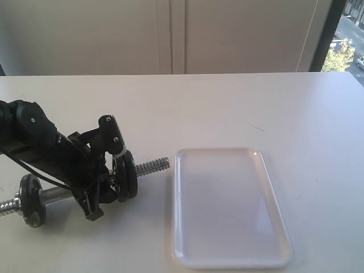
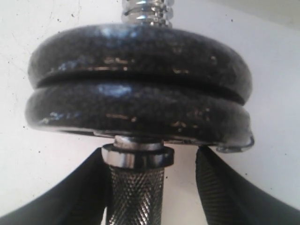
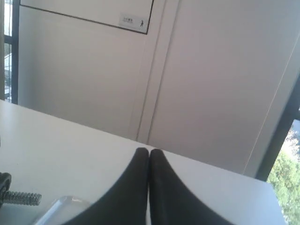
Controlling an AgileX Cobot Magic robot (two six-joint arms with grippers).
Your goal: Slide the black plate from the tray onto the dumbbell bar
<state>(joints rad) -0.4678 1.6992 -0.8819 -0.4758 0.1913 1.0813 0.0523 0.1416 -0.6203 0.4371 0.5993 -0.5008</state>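
Two black discs sit face to face on the bar [image 1: 152, 166], just past the fingertips of your left hand [image 2: 151, 157]. The tray [image 1: 227, 205] beyond them holds nothing. I therefore take the black plate [image 2: 140, 51] to be the outer one of the pair, farther from the hand and nearer the bare threaded end, with the inner disc [image 2: 136, 110] between it and the fingertips. A third disc [image 1: 32, 200] sits at the bar's other end, behind the hand. Your left hand is open and grips nothing. Its fingers [image 2: 70, 197] straddle the knurled shaft, one close against it and the other standing clear. What matters for your next move is that the bar lies flat on the counter [image 1: 256, 102] and its long axis runs straight through that opening, from wrist side to fingertip side, pointing on toward the tray. Pushing forward along that line would only press the pair harder, so in my view the clean way out is to lift across the axis, off the shaft. Your right hand [image 3: 149, 151] is closed tight on nothing and sits well away, looking across at the threaded end from the tray side. The left is by far the nearer.
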